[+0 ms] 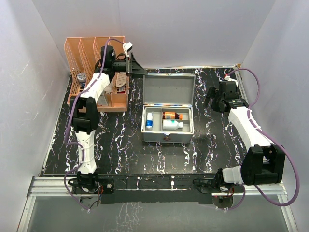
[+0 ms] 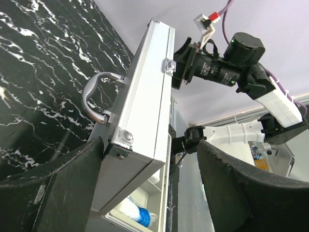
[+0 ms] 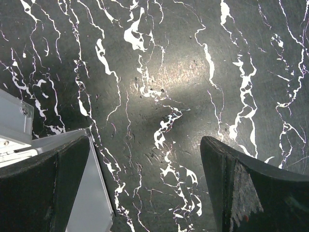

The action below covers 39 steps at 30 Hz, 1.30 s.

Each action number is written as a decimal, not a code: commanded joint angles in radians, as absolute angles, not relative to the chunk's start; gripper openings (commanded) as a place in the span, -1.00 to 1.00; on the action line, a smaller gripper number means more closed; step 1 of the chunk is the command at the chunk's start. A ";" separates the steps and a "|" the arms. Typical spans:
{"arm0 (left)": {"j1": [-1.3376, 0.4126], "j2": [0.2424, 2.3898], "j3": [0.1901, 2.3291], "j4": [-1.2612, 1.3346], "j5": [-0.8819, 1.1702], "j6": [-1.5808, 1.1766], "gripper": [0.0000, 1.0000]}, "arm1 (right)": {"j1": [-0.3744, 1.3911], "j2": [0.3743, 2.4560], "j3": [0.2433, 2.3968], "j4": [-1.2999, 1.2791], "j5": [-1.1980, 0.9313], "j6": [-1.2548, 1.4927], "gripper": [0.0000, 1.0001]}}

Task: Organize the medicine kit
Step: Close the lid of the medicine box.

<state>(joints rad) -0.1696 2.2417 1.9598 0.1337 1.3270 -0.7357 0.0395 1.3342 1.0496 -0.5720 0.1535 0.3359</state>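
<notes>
left claw (image 2: 150,145) released, jaws straddling the raised lid corner of the medicine kit (image 1: 166,137). right claw (image 3: 145,140) released, kit just beside it. three bottles (image 1: 173,125) inside.

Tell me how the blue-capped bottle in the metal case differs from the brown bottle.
The blue-capped bottle is white; the brown bottle is dark. The blue-capped bottle lies alone in the narrow left compartment, front to back; the brown bottle lies crosswise in the wider right compartment beside a white bottle. Both are inside the open medicine kit.
</notes>
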 commanded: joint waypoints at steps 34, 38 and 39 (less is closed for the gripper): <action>-0.195 1.955 1.975 -0.475 1.073 -0.239 0.56 | 0.043 1.290 1.001 -0.509 0.203 0.356 0.97; -0.193 1.995 1.970 -0.465 0.964 -0.216 0.63 | 0.043 1.288 1.007 -0.512 0.209 0.352 0.97; -0.193 2.013 1.973 -0.466 0.954 -0.215 0.64 | 0.044 1.287 1.008 -0.513 0.211 0.351 0.97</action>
